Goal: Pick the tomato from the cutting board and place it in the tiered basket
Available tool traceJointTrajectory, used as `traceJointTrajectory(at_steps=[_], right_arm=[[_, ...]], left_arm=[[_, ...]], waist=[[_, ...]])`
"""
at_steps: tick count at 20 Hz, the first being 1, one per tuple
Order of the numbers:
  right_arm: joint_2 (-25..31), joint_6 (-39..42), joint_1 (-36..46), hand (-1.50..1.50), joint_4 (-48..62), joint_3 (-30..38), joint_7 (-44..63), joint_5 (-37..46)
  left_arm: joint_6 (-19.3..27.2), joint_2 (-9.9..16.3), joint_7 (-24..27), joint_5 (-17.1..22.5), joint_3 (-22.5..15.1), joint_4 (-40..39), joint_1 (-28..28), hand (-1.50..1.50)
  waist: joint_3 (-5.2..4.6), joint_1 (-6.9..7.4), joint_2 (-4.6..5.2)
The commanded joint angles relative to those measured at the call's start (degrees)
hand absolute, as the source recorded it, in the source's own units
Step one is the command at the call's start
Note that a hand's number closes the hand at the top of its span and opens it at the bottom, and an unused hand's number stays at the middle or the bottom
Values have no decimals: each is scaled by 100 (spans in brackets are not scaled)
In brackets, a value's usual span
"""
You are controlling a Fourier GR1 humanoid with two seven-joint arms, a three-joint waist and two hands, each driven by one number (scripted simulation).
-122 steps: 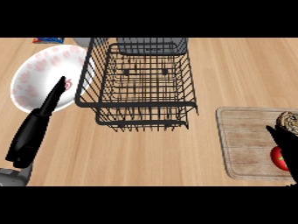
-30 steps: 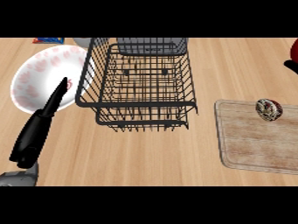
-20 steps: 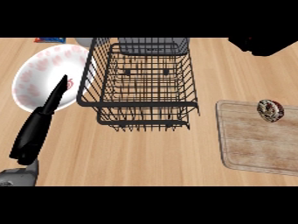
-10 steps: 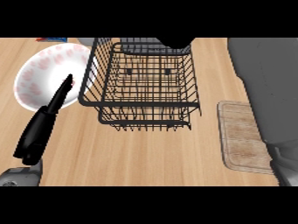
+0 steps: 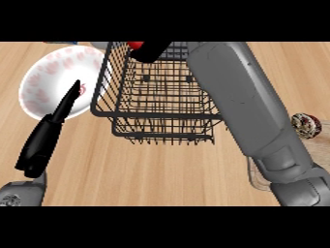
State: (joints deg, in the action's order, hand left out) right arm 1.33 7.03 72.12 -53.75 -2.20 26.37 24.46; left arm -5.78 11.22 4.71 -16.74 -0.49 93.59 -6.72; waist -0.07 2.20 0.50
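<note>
Right hand [image 5: 152, 50] fingers gripping tomato [image 5: 134, 45] above tiered basket [image 5: 160, 104] rim; left hand [image 5: 50, 133] fingers straight.

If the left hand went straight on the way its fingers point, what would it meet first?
Probably the plate: the left hand points up and slightly right across it, fingertips already over its inner surface. Height above it is unclear; beyond lies the basket.

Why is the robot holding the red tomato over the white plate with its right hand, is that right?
Not quite. The head view shows the right hand holding the tomato over the back of the black wire basket, not over the white plate, which lies to the basket's left, beside the resting left hand.
</note>
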Motion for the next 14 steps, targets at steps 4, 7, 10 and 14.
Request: traceJointTrajectory(at_steps=[4, 7, 10, 14], right_arm=[[-130, -830, 307, -150, 1061, -143, -969, -1157], [-132, -1394, 313, -150, 1166, 67, -1483, -1591], [-132, -2336, 313, -150, 1188, 477, -1761, -1229], [521, -2718, 364, -150, 1118, 907, -1446, -1167]], left_arm=[[40, -104, -5, -122, -124, 15, -117, 0], [-89, 71, -70, 25, 94, 28, -239, 0], [26, -41, -92, -53, 34, 31, -62, 0], [26, -68, -53, -90, -36, 129, 208, 0]], waist=[[2, 69, 7], [3, 125, 23], [4, -1, 9], [6, -145, -46]])
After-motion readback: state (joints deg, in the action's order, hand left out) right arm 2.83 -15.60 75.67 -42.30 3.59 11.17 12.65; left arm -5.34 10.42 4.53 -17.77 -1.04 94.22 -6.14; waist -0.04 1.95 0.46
